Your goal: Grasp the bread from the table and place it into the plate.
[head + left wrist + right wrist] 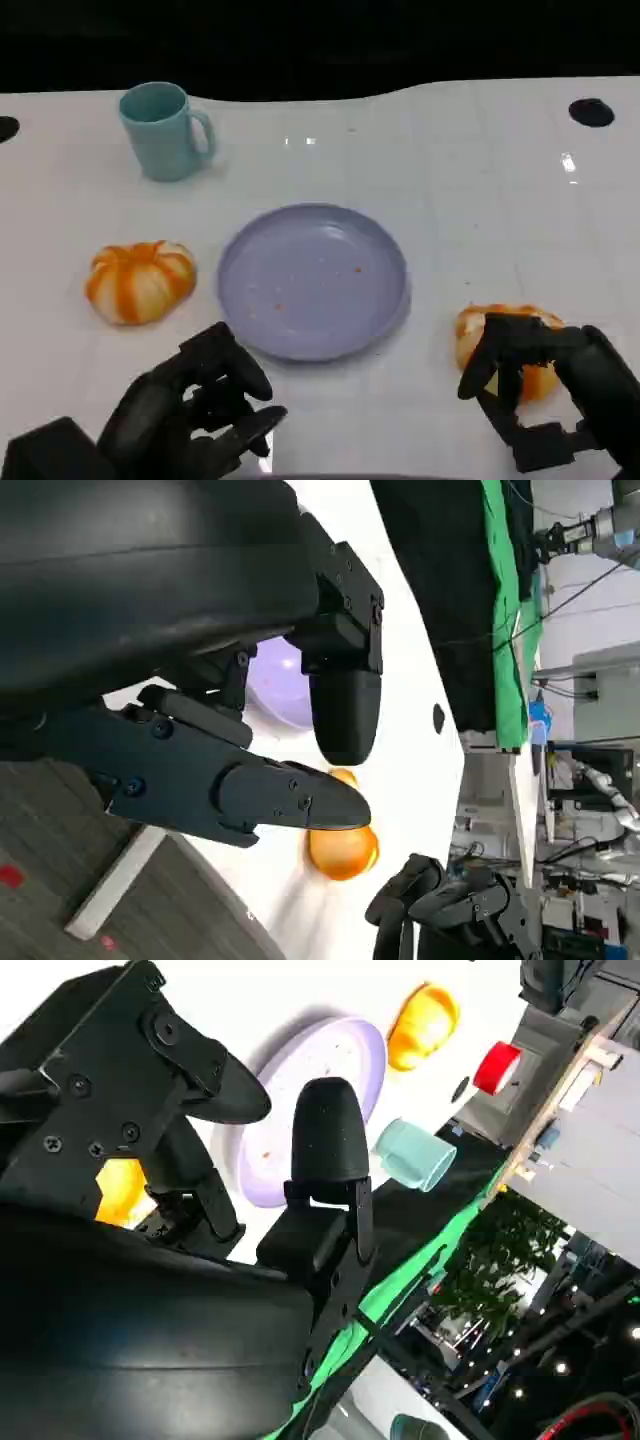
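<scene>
White surface [450,180] fills your view. One bread [505,350] sits near right, just right of the lavender plate [314,280]. Your right hand [545,385] curls over it, fingers in the air above it, not gripping. A second bread [140,280] lies left of the plate. Your left hand [195,415] hovers near left, fingers loosely curled, holding nothing.

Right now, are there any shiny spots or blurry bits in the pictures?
Head view: small white glints of glare on the table, and a soft shadow under the plate. Left wrist view: the bread looks blurry behind the left hand.
</scene>
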Motion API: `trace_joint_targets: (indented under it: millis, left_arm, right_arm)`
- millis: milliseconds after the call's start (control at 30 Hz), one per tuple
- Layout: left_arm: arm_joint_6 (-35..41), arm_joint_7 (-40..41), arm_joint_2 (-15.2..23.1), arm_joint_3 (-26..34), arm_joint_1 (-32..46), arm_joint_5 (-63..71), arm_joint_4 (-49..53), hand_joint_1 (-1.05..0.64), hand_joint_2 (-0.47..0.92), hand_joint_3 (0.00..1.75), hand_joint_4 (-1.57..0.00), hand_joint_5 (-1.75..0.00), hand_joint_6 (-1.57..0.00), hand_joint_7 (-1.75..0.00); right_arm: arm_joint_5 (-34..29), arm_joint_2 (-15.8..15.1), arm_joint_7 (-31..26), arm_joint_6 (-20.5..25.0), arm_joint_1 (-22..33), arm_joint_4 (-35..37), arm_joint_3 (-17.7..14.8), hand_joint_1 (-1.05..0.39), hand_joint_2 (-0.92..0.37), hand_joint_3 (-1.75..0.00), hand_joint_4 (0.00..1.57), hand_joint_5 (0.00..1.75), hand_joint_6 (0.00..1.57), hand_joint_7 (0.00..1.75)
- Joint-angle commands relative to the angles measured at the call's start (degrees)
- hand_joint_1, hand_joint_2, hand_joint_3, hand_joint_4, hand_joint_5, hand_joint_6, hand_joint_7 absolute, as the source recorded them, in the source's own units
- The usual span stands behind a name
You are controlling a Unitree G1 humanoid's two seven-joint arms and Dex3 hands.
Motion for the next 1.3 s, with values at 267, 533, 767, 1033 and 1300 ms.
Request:
trace_joint_targets:
  millis: [267,533,767,1033,1300]
  left_arm:
    - [0.19,0.18,0.67,0.44,-0.41,-0.09,-0.16,-0.5,0.92,0.23,-0.66,-1.75,-0.45,-1.72]
    - [0.06,0.18,0.64,0.45,-0.32,-0.11,-0.07,-0.5,0.92,0.22,-0.66,-1.75,-0.44,-1.72]
    - [-0.56,0.06,0.67,0.5,-0.49,-0.04,0.42,-0.5,0.92,0.22,-0.66,-1.75,-0.44,-1.73]
    - [-0.46,0.32,0.51,0.34,-0.36,0.1,0.22,-0.51,0.92,0.22,-0.67,-1.75,-0.44,-1.74]
    - [-0.62,0.27,0.63,0.28,-0.39,0.34,0.42,-0.51,0.92,0.23,-0.66,-1.75,-0.43,-1.73]
  right_arm:
    - [0.04,-0.45,-0.29,0.78,-0.18,-0.46,-0.29,-0.04,-0.25,-1.36,0.9,1.73,0.84,1.29]
    - [0.03,-0.46,-0.28,0.66,-0.16,-0.4,-0.16,-0.03,-0.24,-1.38,0.9,1.72,0.84,1.29]
    - [0.07,-0.36,-0.29,1.06,-0.16,-0.4,-0.12,-0.01,-0.24,-1.37,0.9,1.72,0.84,1.28]
    - [1.5,0.04,-0.46,0.54,0.06,-1.33,-0.65,-0.02,-0.27,-1.35,0.81,1.63,0.79,1.2]
    - [-5.25,-3.29,0.45,8.1,0.08,-10.09,-1.23,-0.2,-0.45,-0.88,0.45,1.13,0.55,0.7]
